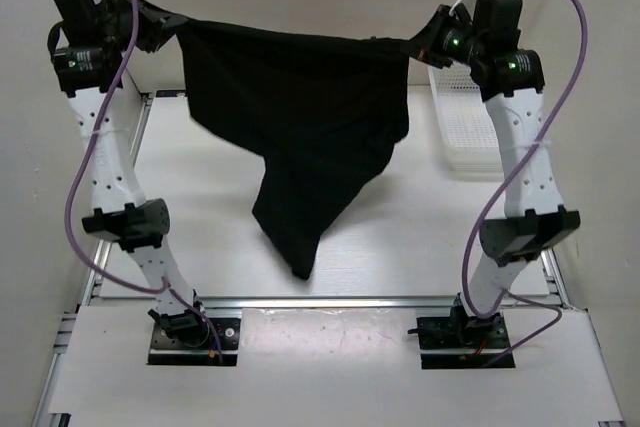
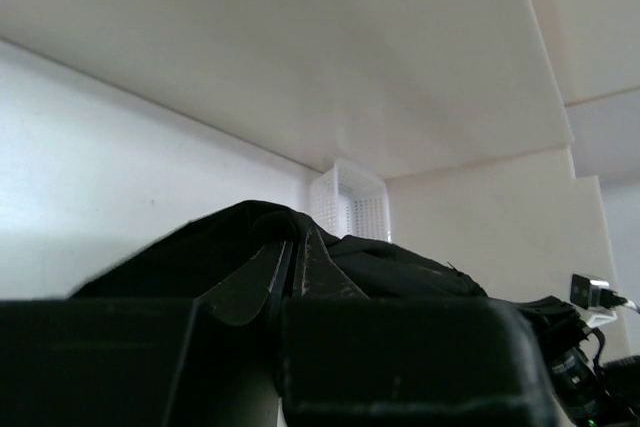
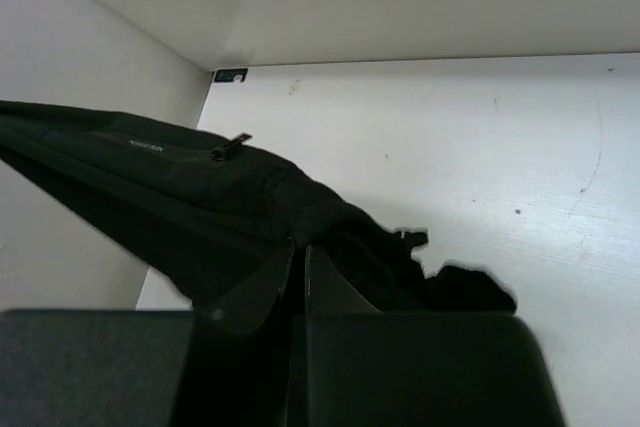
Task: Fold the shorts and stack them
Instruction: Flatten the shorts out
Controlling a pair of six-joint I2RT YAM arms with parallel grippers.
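shorts [image 1: 300, 117] stretched left-right, legs hanging down

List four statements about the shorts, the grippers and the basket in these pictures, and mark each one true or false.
1. The shorts hang spread between the left gripper and the right gripper. True.
2. The left gripper is open and empty. False: it is shut on the shorts' upper edge.
3. The white mesh basket stands on the right side of the table, beside the right arm. True.
4. The shorts lie folded inside the basket. False: they are unfolded and held up in the air, outside the basket.
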